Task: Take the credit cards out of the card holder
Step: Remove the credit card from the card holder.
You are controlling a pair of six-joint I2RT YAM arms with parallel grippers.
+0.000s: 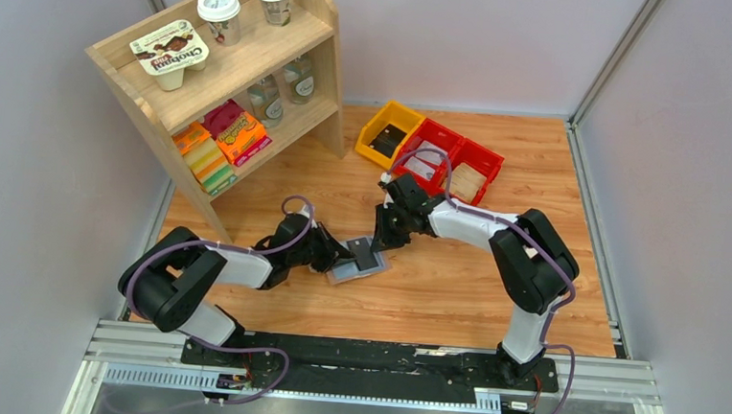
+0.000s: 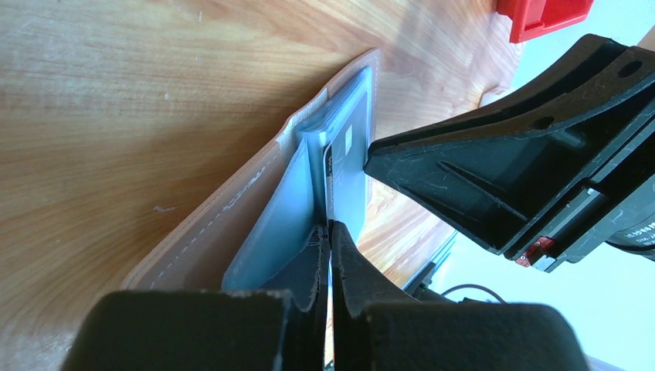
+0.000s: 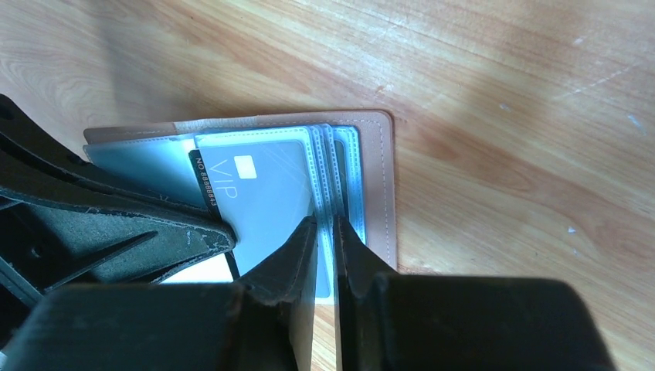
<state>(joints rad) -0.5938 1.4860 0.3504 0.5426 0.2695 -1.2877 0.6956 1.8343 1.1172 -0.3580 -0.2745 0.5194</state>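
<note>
While the card holder lies on the worktop, the right tool pinches its sleeves; the left tool, fully closed, clamps its black credit card.

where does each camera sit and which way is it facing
Top external: high behind the arm bases, facing down across the table; both arms show, left hand and right hand meeting at the card holder.
Left wrist: on the left arm, facing along its fingers, shut on the black card; right hand opposite.
Right wrist: on the right arm, facing down its fingers at the card holder; left hand at left.
Shared: both wrist views show the black card.
</note>
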